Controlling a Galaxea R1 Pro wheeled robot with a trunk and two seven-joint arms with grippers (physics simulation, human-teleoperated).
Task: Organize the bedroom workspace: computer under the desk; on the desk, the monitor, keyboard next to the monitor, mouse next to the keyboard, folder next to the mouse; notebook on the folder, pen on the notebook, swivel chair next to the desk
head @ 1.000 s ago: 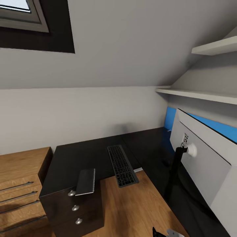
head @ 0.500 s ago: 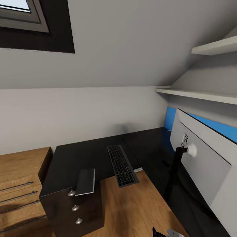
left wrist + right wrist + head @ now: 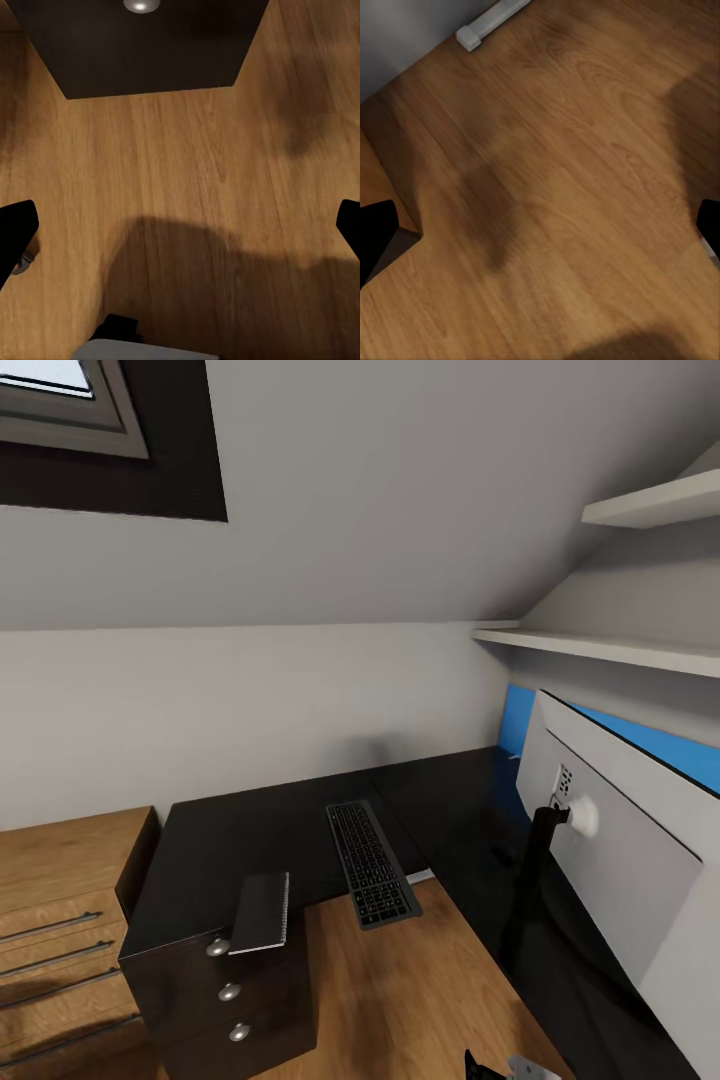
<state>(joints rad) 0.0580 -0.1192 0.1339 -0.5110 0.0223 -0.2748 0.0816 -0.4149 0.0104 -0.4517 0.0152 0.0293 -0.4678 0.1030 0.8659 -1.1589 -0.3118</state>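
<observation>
Left end effector point(image 3: 180, 232): fingers point(image 3: 15, 232) are sitting wide apart at the two edges of its wrist view, nothing between them, just hanging over the wood floor point(image 3: 187, 187). A black drawer front point(image 3: 150, 45) with a round silver knob point(image 3: 140, 5) is showing beyond it.

Right end effector point(image 3: 540, 232): same deal, spread wide and holding nothing, pointing at bare floor with a white skirting strip point(image 3: 491, 19) running along a grey wall.

Worktop point(image 3: 260, 830): the glossy black L-shape is filling the middle of the head view, drawer stack on its near left end.

Keyboard point(image 3: 371, 862): lying on the worktop, its near end is poking out past the edge over the floor.

Notebook point(image 3: 261, 912): dark cover, spiral edge, resting on the near left corner above the drawers, also hanging over a bit.

Monitor point(image 3: 610, 840): standing on the right wing of the worktop, pale grey back facing the camera, black stand under it.

Folder point(image 3: 518, 722): something bright blue is peeking out behind the monitor, can't tell for sure what it is.

Cabinet point(image 3: 60, 920): light wood, sitting left of the worktop.

Shelves point(image 3: 610, 650): two white ones on the right wall.
</observation>
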